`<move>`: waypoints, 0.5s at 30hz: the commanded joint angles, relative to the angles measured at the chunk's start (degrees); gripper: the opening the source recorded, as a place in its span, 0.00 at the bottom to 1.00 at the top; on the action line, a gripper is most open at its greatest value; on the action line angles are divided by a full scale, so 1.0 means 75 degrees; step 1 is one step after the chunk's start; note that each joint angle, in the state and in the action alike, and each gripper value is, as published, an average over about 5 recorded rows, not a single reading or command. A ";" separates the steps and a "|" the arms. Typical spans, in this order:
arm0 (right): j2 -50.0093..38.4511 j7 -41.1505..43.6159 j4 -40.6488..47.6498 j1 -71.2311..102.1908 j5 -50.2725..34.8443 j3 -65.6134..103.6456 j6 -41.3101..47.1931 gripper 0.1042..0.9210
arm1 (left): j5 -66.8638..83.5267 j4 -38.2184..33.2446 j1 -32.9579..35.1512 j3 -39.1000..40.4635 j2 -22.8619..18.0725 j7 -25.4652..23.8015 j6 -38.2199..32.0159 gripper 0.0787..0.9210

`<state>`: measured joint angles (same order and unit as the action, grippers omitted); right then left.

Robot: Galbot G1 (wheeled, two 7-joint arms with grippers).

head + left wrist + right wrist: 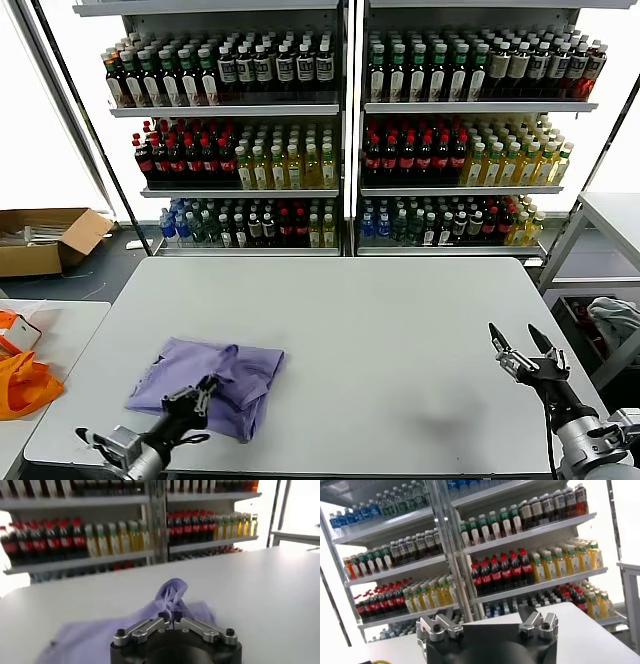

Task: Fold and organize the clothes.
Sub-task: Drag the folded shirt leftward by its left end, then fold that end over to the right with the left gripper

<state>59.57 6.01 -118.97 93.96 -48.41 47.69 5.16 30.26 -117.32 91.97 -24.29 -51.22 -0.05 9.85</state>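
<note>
Fabric of the lavender T-shirt [215, 380] is pinched in the left claw [205, 388], whose jaws are clamped together on a raised bunch of cloth [171, 594]. The shirt is spread, partly folded, at about eight o'clock on the table [400, 330]. The right claw [526, 352] is held idle at four o'clock, jaws apart and empty. For a clean fold, the pinched edge is best carried low and steadily across, and laid flat before it is released.
</note>
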 commanded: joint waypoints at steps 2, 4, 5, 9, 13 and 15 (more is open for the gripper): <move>0.0100 0.0033 -0.0043 0.0034 0.0077 -0.0101 -0.0007 0.88 | 0.0258 0.0356 -0.0989 0.1710 -0.0321 0.1088 0.0520 0.02; 0.0133 0.0041 -0.0064 0.0047 0.0112 -0.0133 -0.0008 0.88 | 0.0337 0.0324 -0.1145 0.1740 -0.0384 0.1312 0.0559 0.02; 0.0150 0.0045 -0.0074 0.0052 0.0133 -0.0151 -0.0008 0.88 | 0.0392 0.0304 -0.1206 0.1723 -0.0404 0.1392 0.0555 0.02; 0.0211 0.0056 -0.0102 0.0067 0.0193 -0.0212 -0.0007 0.88 | 0.0727 0.0183 -0.1293 0.1422 -0.0396 0.1516 0.0515 0.02; 0.0237 0.0068 -0.0111 0.0080 0.0223 -0.0269 -0.0009 0.88 | 0.1008 0.0071 -0.1297 0.1115 -0.0266 0.1542 0.0494 0.02; 0.0250 0.0070 -0.0109 0.0070 0.0243 -0.0312 -0.0010 0.88 | 0.1043 0.0063 -0.1307 0.1076 -0.0210 0.1558 0.0483 0.02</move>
<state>61.18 6.49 -119.72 94.51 -46.84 45.81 5.12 34.72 -116.86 84.73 -16.53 -52.82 8.37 12.65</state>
